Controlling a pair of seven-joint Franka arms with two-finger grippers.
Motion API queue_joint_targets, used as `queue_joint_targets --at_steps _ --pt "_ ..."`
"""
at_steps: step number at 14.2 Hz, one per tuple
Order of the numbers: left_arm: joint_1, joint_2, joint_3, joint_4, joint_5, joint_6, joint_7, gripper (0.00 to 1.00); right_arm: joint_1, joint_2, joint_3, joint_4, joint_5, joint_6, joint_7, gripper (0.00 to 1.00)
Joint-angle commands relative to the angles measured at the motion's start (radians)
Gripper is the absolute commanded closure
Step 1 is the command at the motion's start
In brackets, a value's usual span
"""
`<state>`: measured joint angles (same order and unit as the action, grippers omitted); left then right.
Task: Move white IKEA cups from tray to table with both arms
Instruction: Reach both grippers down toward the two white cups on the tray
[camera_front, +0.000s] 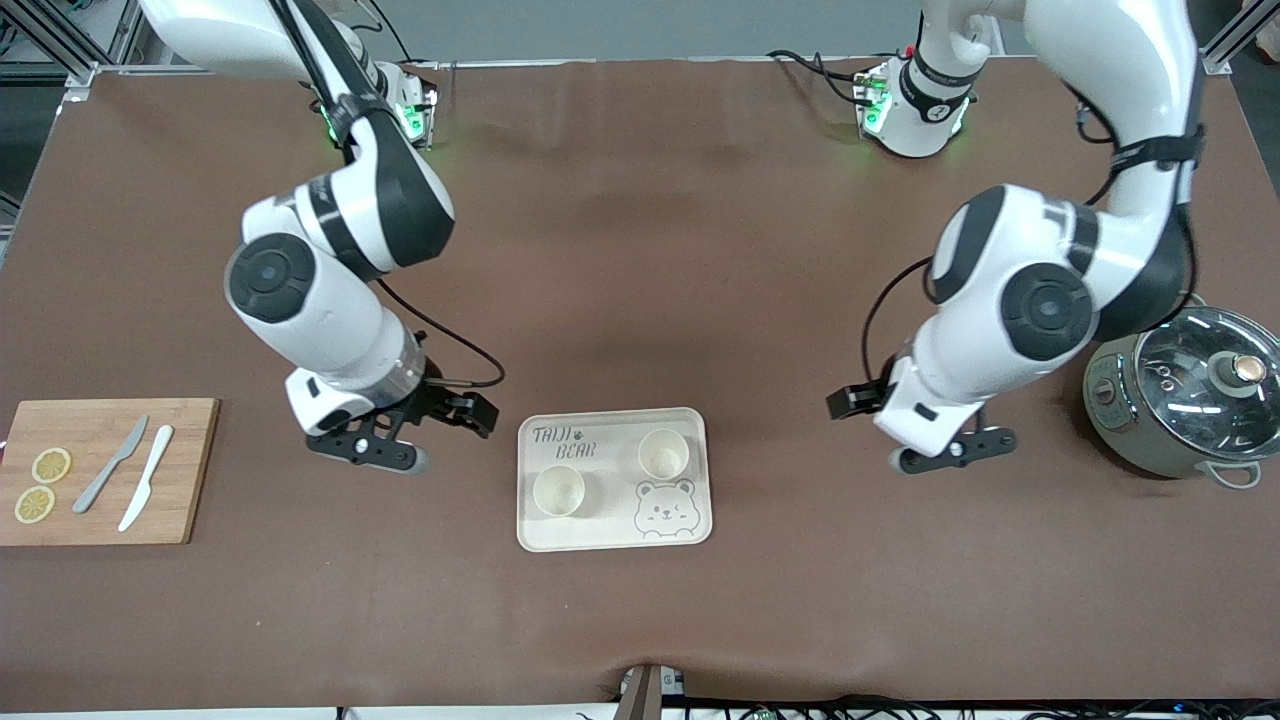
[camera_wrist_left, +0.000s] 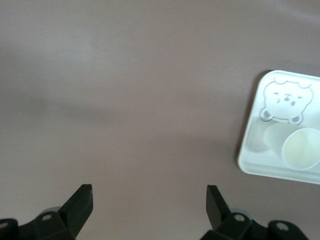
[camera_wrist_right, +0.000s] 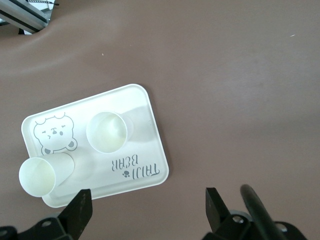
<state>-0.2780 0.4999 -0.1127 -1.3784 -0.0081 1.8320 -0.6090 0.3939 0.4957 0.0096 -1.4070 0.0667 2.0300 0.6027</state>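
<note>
Nearest the front camera, the tray (camera_front: 613, 535) is found on the bench (camera_front: 640, 250), a cream-beige rounded rectangle with a raised rim, lettered "TAIJI BEAR" at its 10 o'clock corner and printed with a bear face at 4 o'clock. Both white IKEA cups (camera_front: 559, 490) are seen upright and well apart inside it: one at about 8 o'clock, the other (camera_front: 663, 453) at about 1 o'clock, just above the bear. They are small, plain, handleless and slightly tapered, so a grip is judged likely to slip upward or tip a cup if it is taken too high on the wall. The right gripper (camera_front: 400, 440) is held just off the tray's 9 o'clock edge, fingers (camera_wrist_right: 80, 210) spread wide with nothing between them; the left gripper (camera_front: 950, 455) hangs over bare bench well off the 3 o'clock edge, fingers (camera_wrist_left: 82, 200) likewise apart and empty. The light tray could be dragged or tilted if a finger catches the rim, and the arms could crowd each other over so small a target. A cutting board (camera_front: 105, 470) with knives and lemon slices and a lidded pot (camera_front: 1185, 405) are left at the bench ends, and could be struck by a wide swing.
</note>
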Motion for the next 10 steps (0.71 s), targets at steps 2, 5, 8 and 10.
queue_joint_targets --at_steps 2,5,8,10 --pt "-0.073 0.069 0.004 0.041 0.022 0.094 -0.168 0.0 0.022 0.085 -0.01 0.039 -0.002 0.086 0.032 0.0" --pt "-0.116 0.127 0.007 0.062 0.02 0.196 -0.276 0.0 0.031 0.139 -0.011 0.04 -0.002 0.156 0.034 0.0" --pt "-0.165 0.209 0.013 0.104 0.022 0.272 -0.366 0.0 0.031 0.167 -0.011 0.04 -0.004 0.188 0.035 0.0" --pt "-0.191 0.235 0.022 0.105 0.022 0.318 -0.391 0.0 0.031 0.181 -0.011 0.039 -0.004 0.214 0.034 0.0"
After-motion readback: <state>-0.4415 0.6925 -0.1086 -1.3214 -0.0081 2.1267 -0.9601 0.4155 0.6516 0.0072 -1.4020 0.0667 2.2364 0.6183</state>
